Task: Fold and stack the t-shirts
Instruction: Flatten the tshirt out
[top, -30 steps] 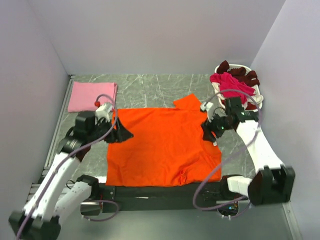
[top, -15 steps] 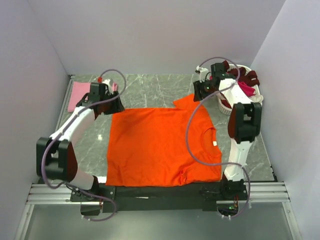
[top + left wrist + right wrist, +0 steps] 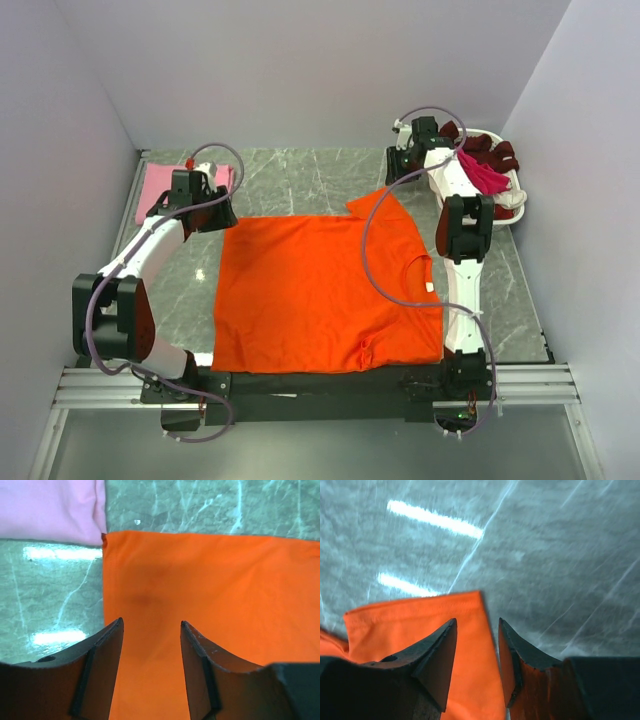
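One pink shirt (image 3: 155, 195) and a basket (image 3: 512, 206) flank the orange shirt (image 3: 320, 290).

The orange t-shirt (image 3: 320, 290) lay flat over the middle of the table (image 3: 300, 175) and blocked no passage above it. Bare marble was free along the far side, between the pink t-shirt (image 3: 160, 190) in the far left corner and the white basket (image 3: 510, 205) with heaped shirts (image 3: 487, 175) in the far right corner. The left arm (image 3: 140, 255) crossed the left strip; the right arm (image 3: 462, 280) lay along the right strip. Walls (image 3: 320, 80) closed three sides.
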`<state>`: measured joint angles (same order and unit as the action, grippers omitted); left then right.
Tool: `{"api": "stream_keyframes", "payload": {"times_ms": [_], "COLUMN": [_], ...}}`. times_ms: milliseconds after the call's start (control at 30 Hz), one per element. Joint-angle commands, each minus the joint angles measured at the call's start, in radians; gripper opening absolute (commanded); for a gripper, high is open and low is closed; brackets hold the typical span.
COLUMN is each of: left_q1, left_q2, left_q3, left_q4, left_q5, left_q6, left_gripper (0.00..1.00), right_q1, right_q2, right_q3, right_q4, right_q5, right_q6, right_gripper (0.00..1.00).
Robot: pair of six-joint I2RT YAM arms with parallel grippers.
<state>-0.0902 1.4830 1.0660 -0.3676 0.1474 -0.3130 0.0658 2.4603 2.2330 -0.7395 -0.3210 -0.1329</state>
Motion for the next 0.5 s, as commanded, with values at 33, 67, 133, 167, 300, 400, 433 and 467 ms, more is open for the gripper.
{"api": "stream_keyframes", "payload": {"times_ms": [33,67,133,167,300,400,433,467], "left_q1": [-0.003,-0.003,-0.003,-0.003,-0.003,-0.003,-0.003,-0.003], "left_q2": [-0.026,-0.027,-0.036,-0.039,-0.056,-0.064,-0.064,-0.064], "left_q3": [-0.005,-0.005,-0.012,-0.015,-0.018,-0.017,-0.018,-0.017], "left_q4": [0.022,0.021,0.022,0.024,0.025,0.027,0.025,0.025], "left_q5": [-0.025,-0.028,-0.032,-0.031,-0.02,-0.017,-0.016,-0.016], "left_q6": [0.052,0.055,0.06,0.06,0.061,0.064,0.066,0.066], "left_gripper": [0.55,0.54,0.54,0.54,0.55,0.55,0.54,0.55], "right_q1": [0.011,0.015,0.022,0.025,0.023,0.023,0.023,0.023], "right_q2": [0.052,0.063,0.084,0.088,0.098,0.104,0.111,0.114], "right_q3": [0.114,0.134,0.145,0.136,0.111,0.106,0.109,0.115], "right_q4": [-0.017,-0.026,-0.035,-0.035,-0.037,-0.043,-0.047,-0.052], "right_q5": [0.0,-0.006,-0.004,-0.007,-0.001,-0.003,-0.001,0.0], "right_q6": [0.038,0.038,0.033,0.03,0.026,0.021,0.018,0.018], "right_gripper": [0.45,0.45,0.45,0.45,0.45,0.45,0.45,0.44]}}
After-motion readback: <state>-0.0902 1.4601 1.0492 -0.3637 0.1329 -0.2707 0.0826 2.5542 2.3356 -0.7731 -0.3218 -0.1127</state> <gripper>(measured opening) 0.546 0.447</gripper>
